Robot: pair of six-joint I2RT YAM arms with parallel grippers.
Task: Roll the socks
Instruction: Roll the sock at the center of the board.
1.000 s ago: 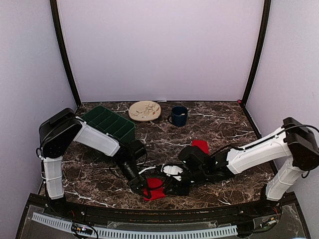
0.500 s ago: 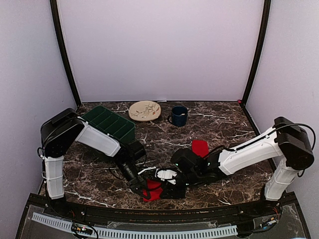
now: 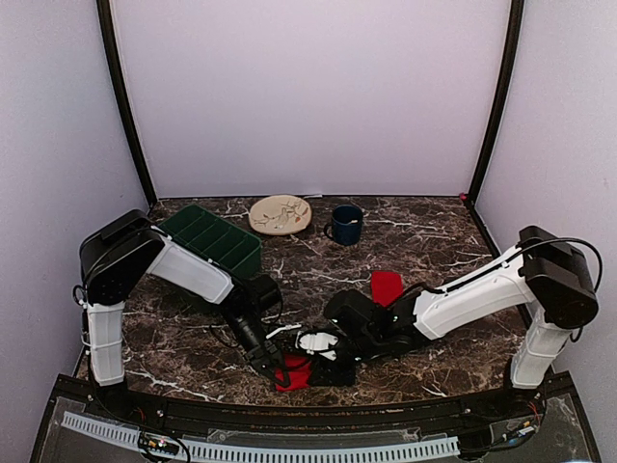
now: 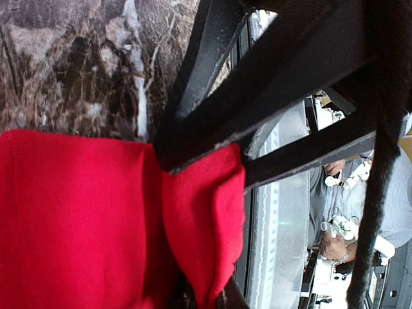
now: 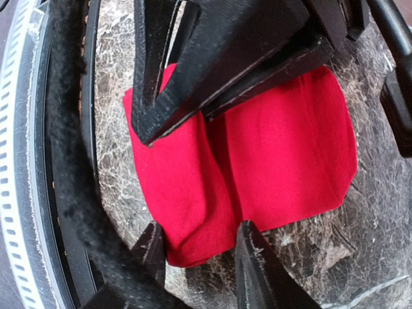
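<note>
**Ana:** Left fingers (image 4: pixel 166 149) first. How do they stand?

**Ben:** Closed tight on a red sock (image 5: pixel 277 148). They pinch a bit of the cloth at one edge, and a crease runs across the sock from the pinch.

**Ana:** And the right fingers (image 3: pixel 328 369)?

**Ben:** Those stand somewhat apart, one on each side of the folded part of the same sock, opposite the left pair. The cloth fills the gap between the tips. Whether they press it or only straddle it, I cannot tell.

**Ana:** Where does that sock lie?

**Ben:** Low on the dark marble bench (image 3: pixel 434 231), close to its near edge, between the two arms. Apart from the pinched crease it rests flat on the stone.

**Ana:** The other one of the pair?

**Ben:** A second sock (image 3: pixel 387 285), also red, lies on the bench just behind the right forearm, apart from both sets of fingers.

**Ana:** Anything else on the bench?

**Ben:** A green tray (image 3: pixel 212 236) with compartments at the back left, a pale plate (image 3: pixel 280 214) beside it, and a dark blue mug (image 3: pixel 346 224) to the right of the plate, all well apart from the socks.
</note>
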